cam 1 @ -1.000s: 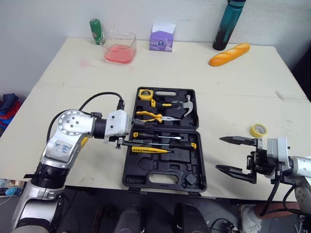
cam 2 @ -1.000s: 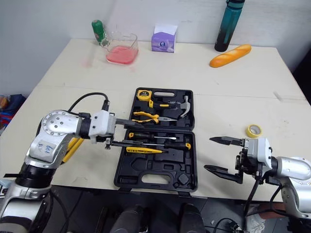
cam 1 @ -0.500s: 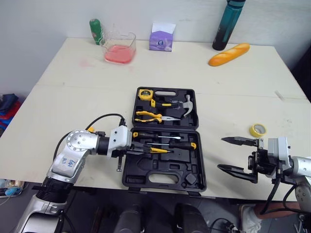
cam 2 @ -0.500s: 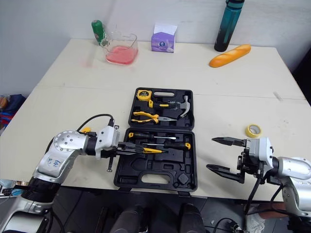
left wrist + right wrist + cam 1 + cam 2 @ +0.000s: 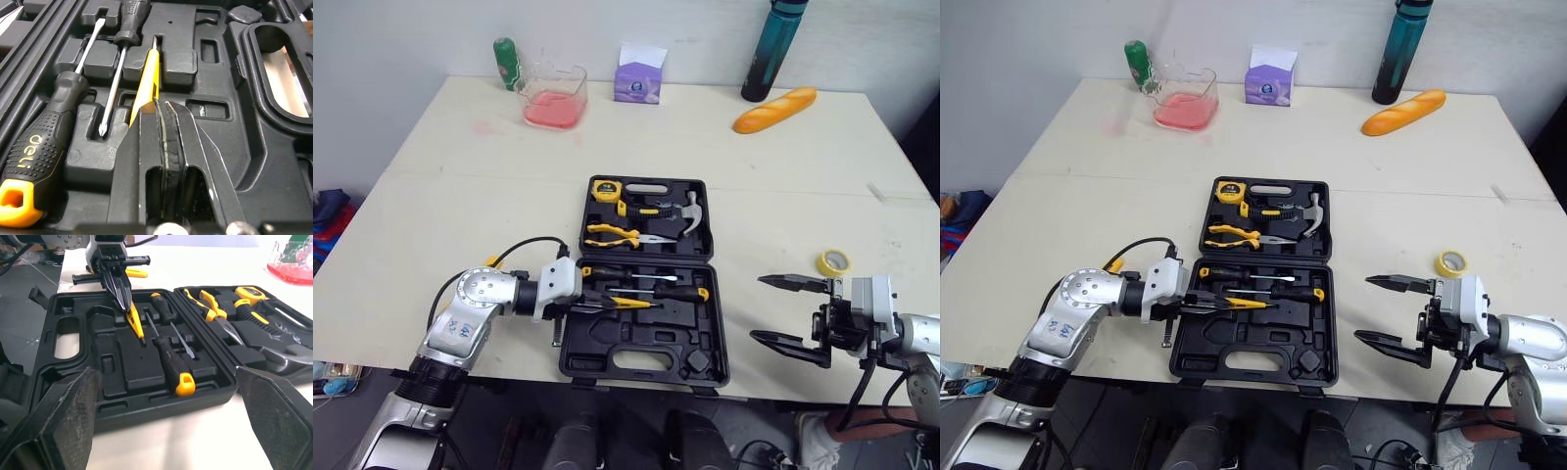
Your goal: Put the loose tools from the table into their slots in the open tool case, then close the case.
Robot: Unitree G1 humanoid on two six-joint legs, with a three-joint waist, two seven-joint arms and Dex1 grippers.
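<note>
Left wrist view: our shut left gripper presses on the slim yellow plastic tester screwdriver at the left edge of the black plastic tool case. We judge it light, stiff, slippery; mid-handle holds best. Our right gripper gapes empty by the front edge of the cream table.

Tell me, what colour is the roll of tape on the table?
Yellow; the roll of tape shows best in the left eye view.

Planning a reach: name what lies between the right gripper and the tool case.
Bare table separates right gripper from tool case, per the left eye view.
</note>
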